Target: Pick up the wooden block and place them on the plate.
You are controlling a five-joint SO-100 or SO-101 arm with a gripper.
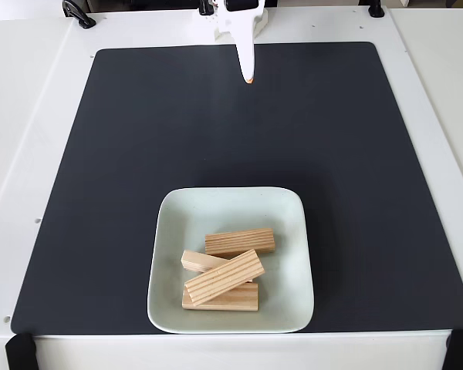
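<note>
All four wooden blocks (230,270) lie piled in the plate (293,231) near the mat's (139,154) front edge, so the task looks done, while the gripper (248,73) hangs far back, seemingly pressed together and empty.

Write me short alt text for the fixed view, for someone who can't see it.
Four wooden blocks lie piled in a pale green square plate near the front edge of a dark mat on a white table. The robot's white hand hangs at the far edge of the mat, well away from the plate, holding nothing.
</note>
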